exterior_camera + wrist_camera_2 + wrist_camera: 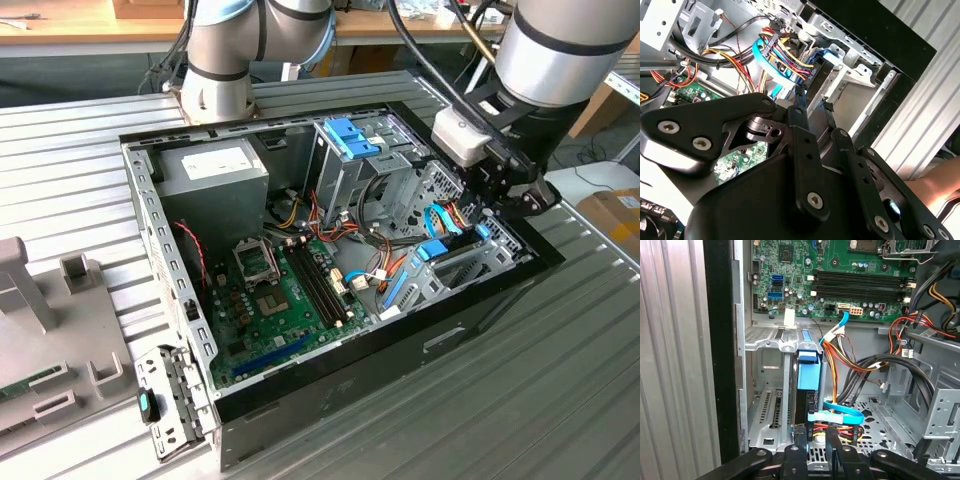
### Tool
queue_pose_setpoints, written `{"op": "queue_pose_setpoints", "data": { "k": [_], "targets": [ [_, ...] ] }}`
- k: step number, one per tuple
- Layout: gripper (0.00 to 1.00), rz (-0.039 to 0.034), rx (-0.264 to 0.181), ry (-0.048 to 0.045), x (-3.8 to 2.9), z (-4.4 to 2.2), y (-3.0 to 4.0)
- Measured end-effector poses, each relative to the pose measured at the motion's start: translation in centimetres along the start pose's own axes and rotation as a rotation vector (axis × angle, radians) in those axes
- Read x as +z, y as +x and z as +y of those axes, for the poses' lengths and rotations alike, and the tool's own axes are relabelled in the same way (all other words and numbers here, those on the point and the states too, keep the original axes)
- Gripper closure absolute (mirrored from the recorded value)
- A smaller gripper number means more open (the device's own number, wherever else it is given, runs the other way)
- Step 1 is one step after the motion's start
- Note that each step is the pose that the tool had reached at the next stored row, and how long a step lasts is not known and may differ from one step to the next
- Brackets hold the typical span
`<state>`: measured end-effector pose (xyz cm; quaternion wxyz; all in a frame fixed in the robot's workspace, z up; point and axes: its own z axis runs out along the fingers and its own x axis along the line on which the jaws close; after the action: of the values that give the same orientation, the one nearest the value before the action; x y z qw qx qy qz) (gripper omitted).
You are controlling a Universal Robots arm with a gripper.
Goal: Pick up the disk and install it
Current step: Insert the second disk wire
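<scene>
Open computer case (480,320) | disk (807,371) seated in bay, cables crowding | gripper (814,97) parted, just above it

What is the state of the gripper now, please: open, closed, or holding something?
Gripper: open, holding nothing; its fingertips stand slightly apart just above the disk in the drive bay.

So the open computer case (480,320) sits flat on the bench (560,400). Inside it, the motherboard (280,300) lies toward the exterior view's left, and the disk (450,248) sits in the drive bay at the right end, with the claw (492,205) right above it.
</scene>
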<state>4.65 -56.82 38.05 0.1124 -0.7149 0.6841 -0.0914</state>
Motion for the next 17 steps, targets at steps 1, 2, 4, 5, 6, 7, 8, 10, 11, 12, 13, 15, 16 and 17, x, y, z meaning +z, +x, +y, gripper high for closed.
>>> {"op": "queue_pose_setpoints", "data": {
  "k": [1, 2, 4, 5, 6, 7, 8, 10, 11, 12, 13, 15, 16, 17],
  "targets": [
    [0.71, -0.0001, 0.000, 0.0000, -0.07, -0.02, 0.00],
    [0.71, 0.0000, 0.000, 0.0000, -0.07, -0.02, -0.01],
    [0.71, 0.0001, 0.000, 0.0000, -0.08, -0.04, 0.00],
    [0.71, 0.0001, 0.000, -0.0002, -0.07, -0.05, 0.00],
    [0.71, 0.0003, 0.001, -0.0043, -0.06, -0.12, 0.00],
    [0.71, 0.0009, 0.003, -0.0118, -0.04, -0.16, -0.01],
    [0.71, 0.0012, 0.006, -0.0277, -0.03, -0.24, 0.00],
    [0.71, 0.0009, 0.014, -0.0782, 0.05, -0.46, -0.02],
    [0.71, 0.0006, 0.015, -0.0912, 0.07, -0.51, -0.03],
    [0.71, 0.0006, 0.016, -0.1003, 0.08, -0.56, -0.05],
    [0.71, 0.0002, 0.018, -0.1195, 0.11, -0.66, -0.07],
    [0.71, 0.0002, 0.020, -0.1373, 0.13, -0.75, -0.13],
    [0.71, 0.0001, 0.021, -0.1448, 0.14, -0.79, -0.16],
    [0.71, 0.0000, 0.023, -0.1518, 0.16, -0.82, -0.19]
  ]
}}
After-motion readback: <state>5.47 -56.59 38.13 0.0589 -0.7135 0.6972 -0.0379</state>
